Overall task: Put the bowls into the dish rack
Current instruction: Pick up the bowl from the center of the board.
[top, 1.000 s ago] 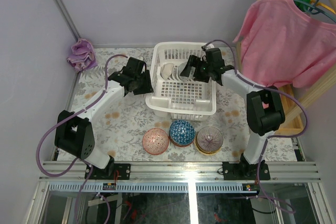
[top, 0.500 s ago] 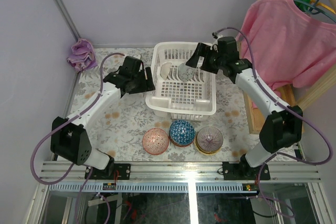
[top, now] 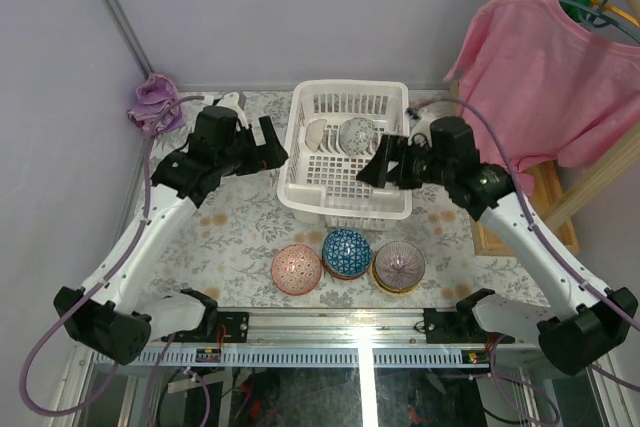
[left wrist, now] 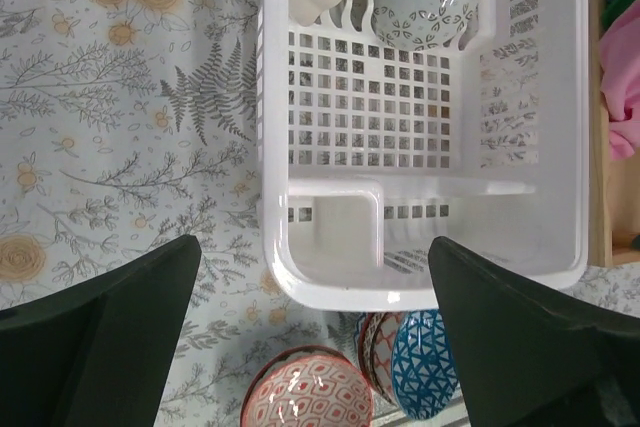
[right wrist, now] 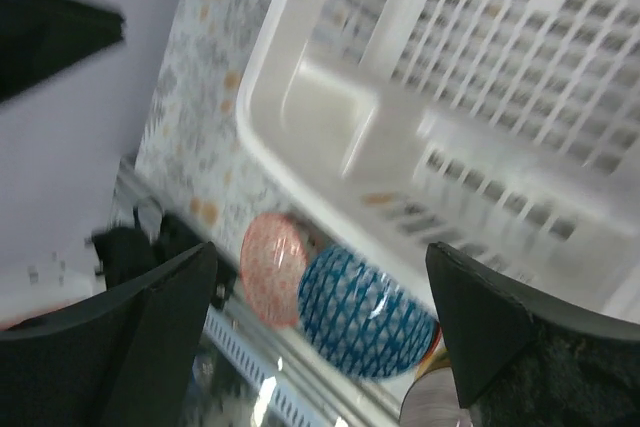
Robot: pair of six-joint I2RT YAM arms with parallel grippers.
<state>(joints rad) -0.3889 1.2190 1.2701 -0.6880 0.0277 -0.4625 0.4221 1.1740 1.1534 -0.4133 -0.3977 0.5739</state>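
Note:
The white dish rack [top: 345, 215] stands mid-table. Two bowls lean among its back tines: a whitish one [top: 317, 133] and a grey patterned one [top: 356, 134]. Three more bowls sit in a row in front of it: pink-red [top: 296, 269], blue netted [top: 347, 252] and tan-yellow [top: 399, 266]. My left gripper [top: 262, 147] hovers open and empty beside the rack's left wall. In its wrist view the rack [left wrist: 420, 292], the pink-red bowl [left wrist: 308, 392] and the blue bowl [left wrist: 425, 367] lie below. My right gripper [top: 380, 169] hangs open and empty over the rack's right side, and its blurred wrist view looks down on the blue bowl [right wrist: 365, 312].
A pink shirt [top: 545, 77] hangs on a hanger over a wooden frame [top: 590, 187] at the right. A purple cloth [top: 155, 102] lies in the back left corner. The metal rail [top: 350, 322] runs along the near edge in front of the bowls.
My right gripper has drawn out of the rack's back, leaving the grey patterned bowl among the tines, and swung toward the rack's right front. My left gripper opened wide and rose.

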